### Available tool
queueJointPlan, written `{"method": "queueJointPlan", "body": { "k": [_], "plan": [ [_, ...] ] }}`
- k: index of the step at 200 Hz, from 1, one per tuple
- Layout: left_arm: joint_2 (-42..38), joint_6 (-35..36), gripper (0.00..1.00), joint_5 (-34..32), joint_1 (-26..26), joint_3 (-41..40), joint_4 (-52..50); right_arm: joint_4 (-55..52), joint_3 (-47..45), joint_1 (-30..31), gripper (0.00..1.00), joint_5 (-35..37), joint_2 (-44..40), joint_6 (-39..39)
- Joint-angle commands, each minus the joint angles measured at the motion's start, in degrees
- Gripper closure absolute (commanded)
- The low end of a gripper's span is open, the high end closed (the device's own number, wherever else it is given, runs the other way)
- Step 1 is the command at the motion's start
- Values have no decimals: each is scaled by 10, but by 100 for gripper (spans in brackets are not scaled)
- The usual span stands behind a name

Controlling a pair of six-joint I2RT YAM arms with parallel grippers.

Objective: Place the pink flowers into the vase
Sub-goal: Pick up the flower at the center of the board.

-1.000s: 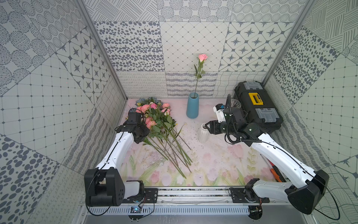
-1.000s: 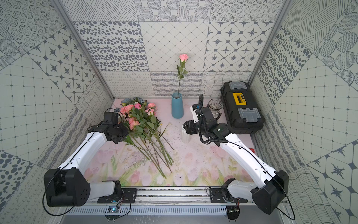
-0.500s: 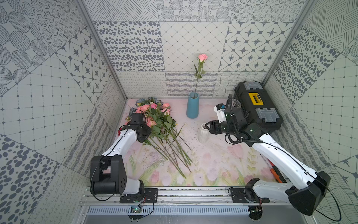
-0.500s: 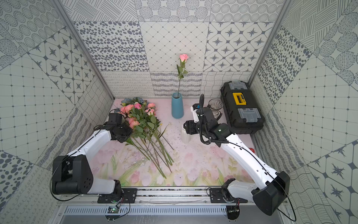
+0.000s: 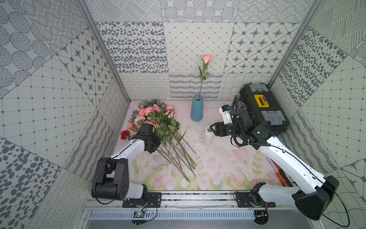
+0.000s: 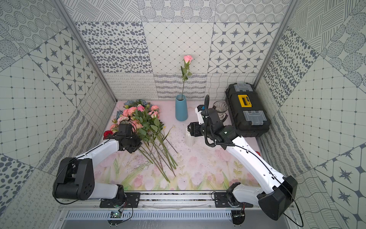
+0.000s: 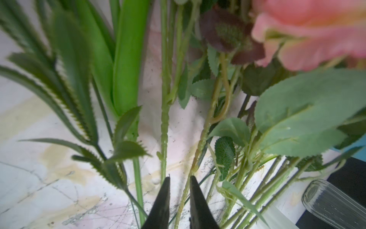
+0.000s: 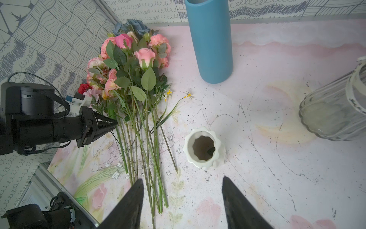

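Sprawling just ahead of the left claw (image 7: pixel 179 179) lie the pink flowers (image 8: pixel 145 56).

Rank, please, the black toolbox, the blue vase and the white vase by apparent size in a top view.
1. black toolbox, clearly largest.
2. blue vase.
3. white vase, only slightly smaller; the right pincer hides part of it, so that order is unsure.

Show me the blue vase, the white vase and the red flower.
blue vase (image 5: pixel 196 111), in a top view, middle of its body.
white vase (image 8: pixel 187 147), right wrist view, on its rim.
red flower (image 5: pixel 124 135), in a top view, on its bloom.
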Motion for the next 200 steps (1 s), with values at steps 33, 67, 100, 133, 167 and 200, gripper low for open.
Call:
{"method": "queueJointPlan", "body": {
  "k": [33,67,100,133,167,200],
  "plan": [
    [32,-10,80,58,-10,-7,110,9,14,-1,36,-2,4,9],
    [56,-10,80,55,-10,-5,123,7,14,-1,36,1,3,8],
    [81,-8,81,54,-11,-4,134,8,10,-2,36,4,1,7],
    [99,-8,82,47,-14,-8,142,10,7,-2,36,4,2,8],
    [90,-5,89,25,-17,-13,130,11,7,-3,36,5,3,8],
    [54,3,98,-7,-23,-10,101,15,7,-3,36,1,7,10]
  ]
}}
